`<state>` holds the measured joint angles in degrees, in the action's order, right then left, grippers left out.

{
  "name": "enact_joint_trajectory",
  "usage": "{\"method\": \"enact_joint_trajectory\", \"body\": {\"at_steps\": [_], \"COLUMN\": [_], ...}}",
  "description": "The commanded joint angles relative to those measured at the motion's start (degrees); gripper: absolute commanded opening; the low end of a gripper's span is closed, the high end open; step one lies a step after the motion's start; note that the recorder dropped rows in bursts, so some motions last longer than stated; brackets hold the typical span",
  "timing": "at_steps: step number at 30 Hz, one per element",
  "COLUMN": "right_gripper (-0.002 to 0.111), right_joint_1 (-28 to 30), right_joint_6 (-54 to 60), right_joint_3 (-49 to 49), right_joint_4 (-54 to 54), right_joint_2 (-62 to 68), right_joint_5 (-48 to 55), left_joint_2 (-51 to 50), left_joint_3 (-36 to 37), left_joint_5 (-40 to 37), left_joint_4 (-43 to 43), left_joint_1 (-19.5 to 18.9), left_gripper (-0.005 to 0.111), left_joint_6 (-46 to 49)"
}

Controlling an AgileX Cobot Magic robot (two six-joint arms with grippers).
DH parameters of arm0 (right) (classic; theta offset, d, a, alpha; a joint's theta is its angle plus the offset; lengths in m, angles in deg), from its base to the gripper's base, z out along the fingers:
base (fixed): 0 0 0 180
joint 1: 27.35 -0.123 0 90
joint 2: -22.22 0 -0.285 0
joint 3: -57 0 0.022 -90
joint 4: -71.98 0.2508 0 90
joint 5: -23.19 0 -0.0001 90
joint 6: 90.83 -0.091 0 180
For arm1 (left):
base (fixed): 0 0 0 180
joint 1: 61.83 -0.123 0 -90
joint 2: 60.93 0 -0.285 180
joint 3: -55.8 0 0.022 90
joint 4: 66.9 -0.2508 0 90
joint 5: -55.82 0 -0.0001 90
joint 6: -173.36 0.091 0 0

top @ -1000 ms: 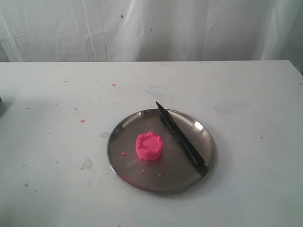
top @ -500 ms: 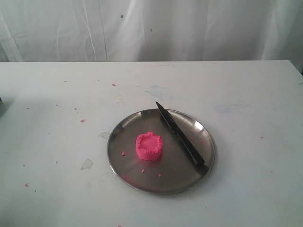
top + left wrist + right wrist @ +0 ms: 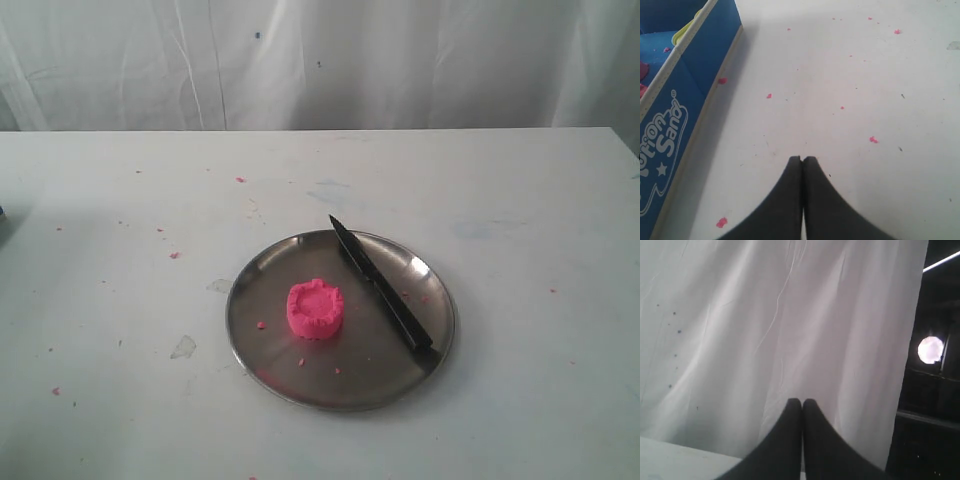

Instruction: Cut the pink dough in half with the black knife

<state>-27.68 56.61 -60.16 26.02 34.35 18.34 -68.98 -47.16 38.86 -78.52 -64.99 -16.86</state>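
On the white table [image 3: 110, 260] a steel plate [image 3: 262, 352] holds the pink dough [image 3: 315, 308], a whole round puck just left of the plate's centre. The black knife [image 3: 380, 285] lies at the dough's 2 o'clock, apart from it, tip toward 11 o'clock. The left gripper [image 3: 802, 160] and the right gripper [image 3: 802, 402] both show fingertips pressed together, empty. A blue box [image 3: 685, 95] stands beside the left gripper; a white curtain [image 3: 780, 330] faces the right.
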Motion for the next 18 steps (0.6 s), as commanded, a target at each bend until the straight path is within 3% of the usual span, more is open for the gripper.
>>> {"method": "enact_joint_trajectory", "body": {"at_steps": [1, 18], "right_gripper": [0.0, 0.0], "right_joint_1": [0.3, 0.3], "right_joint_6": [2.2, 1.3], "right_joint_3": [-0.3, -0.2], "right_joint_4": [-0.4, 0.4], "right_joint_2": [4.6, 29.0], "right_joint_5": [-1.3, -4.8], "left_joint_2": [0.3, 0.3], "left_joint_3": [0.2, 0.2], "left_joint_5": [0.0, 0.0], "left_joint_4": [0.3, 0.3], "left_joint_1": [-0.1, -0.1], "left_gripper": [0.0, 0.0], "left_joint_6": [-0.1, -0.1]}}
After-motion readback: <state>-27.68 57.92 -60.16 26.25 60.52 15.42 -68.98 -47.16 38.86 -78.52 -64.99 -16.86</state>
